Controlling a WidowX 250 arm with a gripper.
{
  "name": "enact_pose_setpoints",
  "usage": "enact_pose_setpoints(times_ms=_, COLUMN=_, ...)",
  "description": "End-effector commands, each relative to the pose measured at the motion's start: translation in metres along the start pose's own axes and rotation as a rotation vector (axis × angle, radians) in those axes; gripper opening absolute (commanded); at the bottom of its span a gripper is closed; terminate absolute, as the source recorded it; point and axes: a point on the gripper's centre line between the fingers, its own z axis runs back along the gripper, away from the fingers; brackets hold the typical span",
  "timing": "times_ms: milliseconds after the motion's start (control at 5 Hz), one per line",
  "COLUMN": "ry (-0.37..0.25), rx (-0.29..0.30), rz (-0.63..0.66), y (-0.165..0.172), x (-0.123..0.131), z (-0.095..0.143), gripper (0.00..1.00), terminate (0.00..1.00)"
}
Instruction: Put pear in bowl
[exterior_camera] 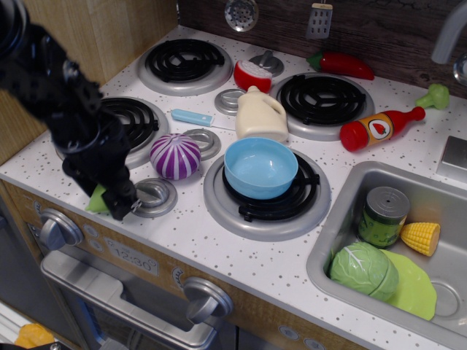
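Note:
The pear (95, 201) is a small light-green toy fruit lying at the front left of the counter, mostly hidden behind my gripper. My black gripper (119, 205) is down at the counter, right over and against the pear's right side. Its jaws are dark and overlap the pear, so I cannot tell whether they are open or shut. The light-blue bowl (260, 168) stands empty on the front middle burner, well to the right of the gripper.
A purple onion (175, 156) sits between gripper and bowl, with a silver knob (155, 195) beside the gripper. A cream jug (259, 114), blue knife (193, 117) and red bottle (379, 128) lie behind. The sink (343, 211) holds cabbage, can, corn and plate.

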Motion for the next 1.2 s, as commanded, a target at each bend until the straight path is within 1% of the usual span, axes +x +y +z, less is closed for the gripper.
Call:
enact_pose_setpoints(times_ms=0, ry=0.023, rx=0.062, rz=0.031, y=-0.023, x=0.043, z=0.07, gripper=0.0, terminate=0.0)
enact_pose_setpoints(times_ms=200, ry=0.018, rx=0.073, rz=0.075, y=-0.052, x=0.075, z=0.086, gripper=0.0, terminate=0.0)
enact_pose_setpoints(times_ms=400, ry=-0.033, rx=0.096, rz=0.094, y=-0.079, x=0.103, z=0.078, gripper=0.0, terminate=0.0)
enact_pose_setpoints(times_ms=600, ry=-0.068, rx=0.066, rz=0.084, y=-0.094, x=0.116, z=0.064, gripper=0.0, terminate=0.0)
enact_pose_setpoints(times_ms=800, ry=-0.087, rx=0.042, rz=0.082, y=-0.098, x=0.121, z=0.055, gripper=0.0, terminate=0.0)
enact_pose_setpoints(times_ms=1000, ry=-0.108, rx=0.013, rz=0.083, y=-0.103, x=0.121, z=0.05, gripper=1.0, terminate=0.0)
